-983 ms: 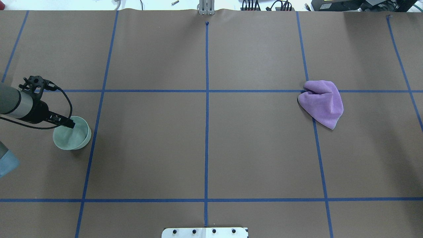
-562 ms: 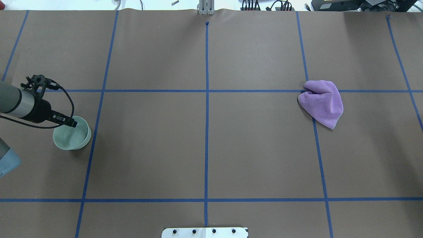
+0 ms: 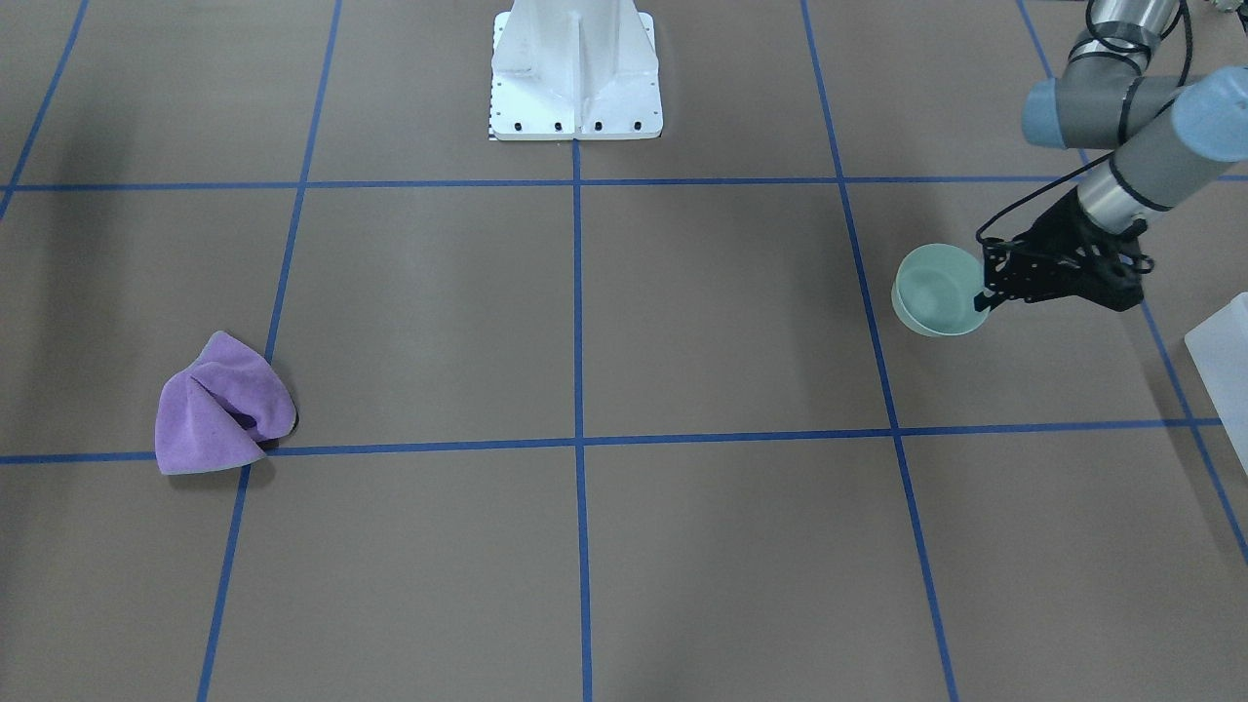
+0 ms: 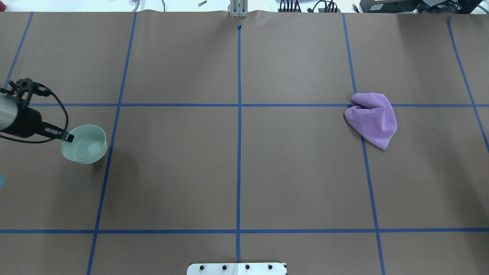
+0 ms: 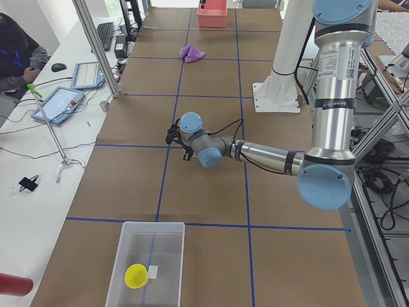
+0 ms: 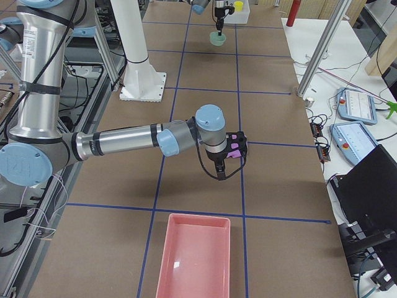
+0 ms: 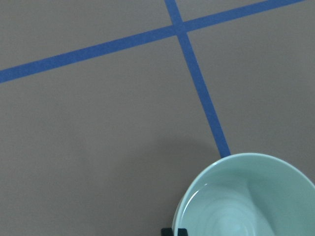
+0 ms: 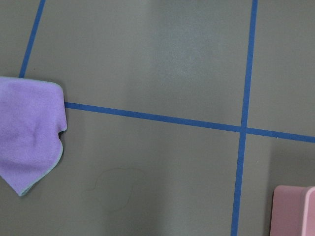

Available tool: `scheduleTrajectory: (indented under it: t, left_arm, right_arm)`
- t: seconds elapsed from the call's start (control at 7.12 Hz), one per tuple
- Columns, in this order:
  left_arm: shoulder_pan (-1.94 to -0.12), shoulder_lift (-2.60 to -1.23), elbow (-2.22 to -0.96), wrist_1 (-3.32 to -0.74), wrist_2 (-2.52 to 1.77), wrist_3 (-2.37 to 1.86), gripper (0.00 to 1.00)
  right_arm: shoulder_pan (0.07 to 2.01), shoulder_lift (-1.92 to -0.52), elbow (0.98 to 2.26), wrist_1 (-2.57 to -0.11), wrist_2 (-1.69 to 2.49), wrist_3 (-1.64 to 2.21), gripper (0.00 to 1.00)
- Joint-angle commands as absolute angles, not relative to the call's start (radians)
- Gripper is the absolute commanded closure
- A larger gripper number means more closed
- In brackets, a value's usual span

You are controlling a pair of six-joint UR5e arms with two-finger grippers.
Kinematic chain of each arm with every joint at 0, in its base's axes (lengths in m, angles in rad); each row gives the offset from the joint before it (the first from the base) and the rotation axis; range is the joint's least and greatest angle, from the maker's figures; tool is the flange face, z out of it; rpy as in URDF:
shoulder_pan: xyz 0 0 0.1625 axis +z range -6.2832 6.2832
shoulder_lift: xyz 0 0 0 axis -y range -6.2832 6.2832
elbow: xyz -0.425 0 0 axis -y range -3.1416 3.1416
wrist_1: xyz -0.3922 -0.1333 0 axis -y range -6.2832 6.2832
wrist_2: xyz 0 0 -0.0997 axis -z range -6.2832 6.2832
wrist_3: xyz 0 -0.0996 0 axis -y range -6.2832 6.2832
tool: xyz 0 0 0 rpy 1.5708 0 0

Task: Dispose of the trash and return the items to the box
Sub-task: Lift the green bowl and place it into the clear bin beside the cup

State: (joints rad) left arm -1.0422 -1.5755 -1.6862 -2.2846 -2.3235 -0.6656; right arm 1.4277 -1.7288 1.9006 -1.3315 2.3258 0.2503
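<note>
A mint green bowl (image 4: 87, 145) is at the table's left side, also in the front view (image 3: 931, 292) and the left wrist view (image 7: 256, 201). My left gripper (image 4: 68, 136) is shut on its rim from the left and holds it. It also shows in the front view (image 3: 987, 294). A crumpled purple cloth (image 4: 372, 120) lies on the right side on a tape crossing, also in the front view (image 3: 216, 409) and the right wrist view (image 8: 27, 132). My right gripper (image 6: 224, 155) shows only in the exterior right view, over the cloth. I cannot tell whether it is open or shut.
A clear plastic box (image 5: 128, 256) with a yellow cup (image 5: 136, 276) inside stands on the table at its left end. A pink bin (image 6: 195, 261) stands at the right end. The white robot base (image 3: 575, 68) is at the middle of the near edge.
My left arm has moved up. The bowl, held by its rim, has been lifted off the table. The cloth has not moved.
</note>
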Motion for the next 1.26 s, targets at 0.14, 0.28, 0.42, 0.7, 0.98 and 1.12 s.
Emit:
scheduleTrajectory:
  t: [0.14, 0.28, 0.42, 0.7, 0.98, 1.12]
  left_arm:
    - [-1.34, -1.574, -1.68, -2.023, -2.375, -0.299, 1.0]
    - [-1.435, -1.583, -1.684, -1.838, -2.375, -0.062, 1.0]
    - [-1.51, -1.592, -1.672, -1.724, -2.367, 0.119, 1.0]
    - [-1.627, -1.653, -1.442, -1.715, -2.356, 0.449, 1.0]
    - [-1.689, -1.794, -1.077, -1.844, -2.355, 0.662, 1.0]
    - [-1.687, -1.828, -0.951, -1.956, -2.35, 0.657, 1.0]
  right_arm:
    - [1.402, -1.715, 1.904, -1.33, 2.33, 0.279, 0.0]
    - [1.381, -1.706, 1.907, -1.303, 2.329, 0.323, 0.0]
    - [1.358, -1.706, 1.907, -1.246, 2.329, 0.409, 0.0]
    - [1.307, -1.704, 1.904, -1.178, 2.319, 0.5, 0.0]
    - [1.302, -1.704, 1.904, -1.178, 2.318, 0.5, 0.0]
    - [1.301, -1.706, 1.904, -1.178, 2.318, 0.5, 0.0]
